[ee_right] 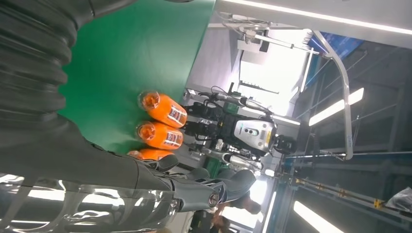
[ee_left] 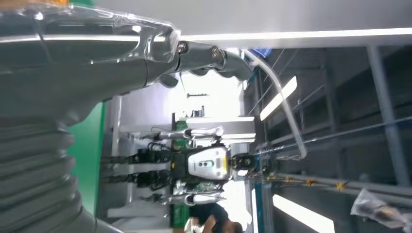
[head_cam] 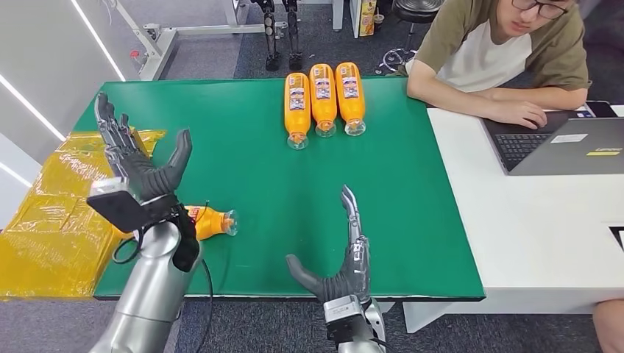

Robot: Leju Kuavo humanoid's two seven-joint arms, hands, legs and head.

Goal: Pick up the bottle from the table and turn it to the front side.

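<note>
1. While both arms hang over the near edge of the green table (head_cam: 257,147), the right hand (head_cam: 346,254) sits closest to me: palm up-ish, fingers straight and spread, thumb out to the side, nothing in it.
2. Left hand (head_cam: 140,158) is raised a bit further in, over the table's left side, fingers fanned wide, thumb apart, also holding nothing.
3. Just beside and partly behind the left wrist lies the bottle (head_cam: 212,220) (orange, on its side, cap end pointing right toward the table's middle). Not touched by either hand; label side can't be made out from here.
4. On the table's left end, yellow plastic-wrapped bundle (head_cam: 51,213) w/ crinkled film.
5. Far edge of the table: three orange bottles (head_cam: 322,99) lying side by side, touching, caps toward the robot; the right wrist view catches them too (ee_right: 163,121).
6. Right of the green top, a white desk (head_cam: 530,220) w/ an open laptop (head_cam: 566,143); a person (head_cam: 500,51) leans over it.
</note>
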